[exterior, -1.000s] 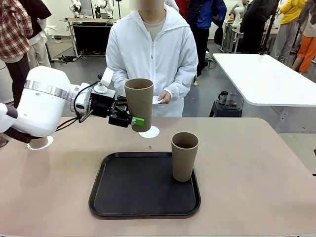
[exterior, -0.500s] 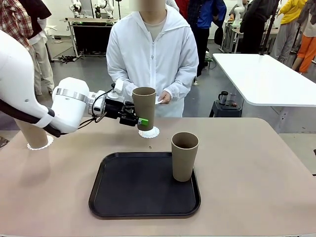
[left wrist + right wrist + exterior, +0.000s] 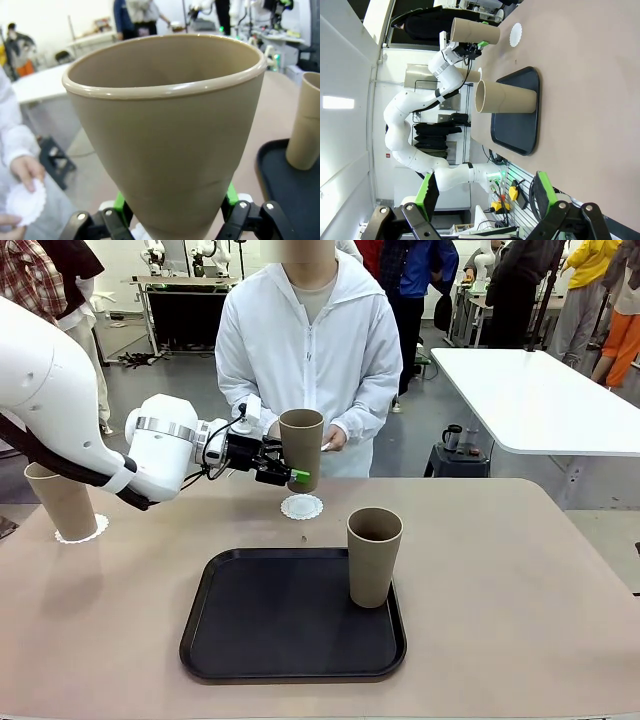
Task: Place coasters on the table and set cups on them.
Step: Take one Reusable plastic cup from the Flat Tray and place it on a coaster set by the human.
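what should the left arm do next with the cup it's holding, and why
Probably lower it gently: the left gripper is shut on the cup, which hangs just above the bare coaster on the table.

No text, label, brand or number readable in my views. The cup I hold, tray and table look unmarked.

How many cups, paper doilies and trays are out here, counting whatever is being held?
cups: 3
coasters: 3, the last in the person's hand
tray: 1
Total: 7
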